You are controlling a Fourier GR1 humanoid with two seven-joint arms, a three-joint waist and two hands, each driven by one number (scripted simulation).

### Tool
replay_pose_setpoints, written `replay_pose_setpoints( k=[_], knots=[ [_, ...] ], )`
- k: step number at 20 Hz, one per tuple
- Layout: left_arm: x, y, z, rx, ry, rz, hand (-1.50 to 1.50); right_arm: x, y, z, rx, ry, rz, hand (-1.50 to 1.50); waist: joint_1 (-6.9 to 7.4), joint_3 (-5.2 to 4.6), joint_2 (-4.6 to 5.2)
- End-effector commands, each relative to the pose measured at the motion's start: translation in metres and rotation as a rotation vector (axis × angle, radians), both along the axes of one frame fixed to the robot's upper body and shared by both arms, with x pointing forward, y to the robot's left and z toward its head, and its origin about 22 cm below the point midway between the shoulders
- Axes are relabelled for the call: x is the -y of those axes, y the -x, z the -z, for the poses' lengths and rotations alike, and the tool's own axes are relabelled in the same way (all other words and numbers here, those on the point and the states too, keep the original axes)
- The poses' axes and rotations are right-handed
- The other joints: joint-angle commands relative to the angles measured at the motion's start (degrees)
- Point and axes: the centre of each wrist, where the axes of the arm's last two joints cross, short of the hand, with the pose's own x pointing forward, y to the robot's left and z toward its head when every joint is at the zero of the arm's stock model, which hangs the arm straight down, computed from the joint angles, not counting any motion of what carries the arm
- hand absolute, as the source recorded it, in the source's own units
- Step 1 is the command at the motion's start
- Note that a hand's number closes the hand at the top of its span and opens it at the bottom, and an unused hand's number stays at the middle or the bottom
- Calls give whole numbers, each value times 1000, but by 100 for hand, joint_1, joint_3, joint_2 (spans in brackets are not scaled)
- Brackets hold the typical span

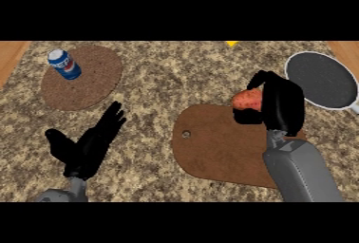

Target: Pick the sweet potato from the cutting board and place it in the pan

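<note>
The orange sweet potato (246, 99) is at the far edge of the brown cutting board (214, 147). My right hand (282, 105) is curled round it, fingers over its top and thumb below, hiding its right side. The dark round pan (321, 79) with a white rim lies to the right, beyond the hand. My left hand (91, 142) rests open at the lower left, fingers straight, over the speckled counter.
A blue and white can (64, 64) stands on a round brown mat (82, 78) at the far left. Wooden edges show at the top corners. A small yellow thing (231, 43) peeks in at the top edge.
</note>
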Motion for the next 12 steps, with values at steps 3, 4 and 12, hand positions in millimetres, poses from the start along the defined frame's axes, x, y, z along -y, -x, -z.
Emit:
replay_pose_setpoints(
  k=[3,4,12],
  knots=[
    [2,-3,12,-4,2,12,0,50,3,-19,160,-225,53,150,70,-2,37],
    [10,-2,1,0,1,3,0,44,6,-7,132,-258,56,150,94,-1,31],
    [22,-6,-14,-8,17,45,0,132,-36,24,156,-179,128,150,182,2,57]
  ],
)
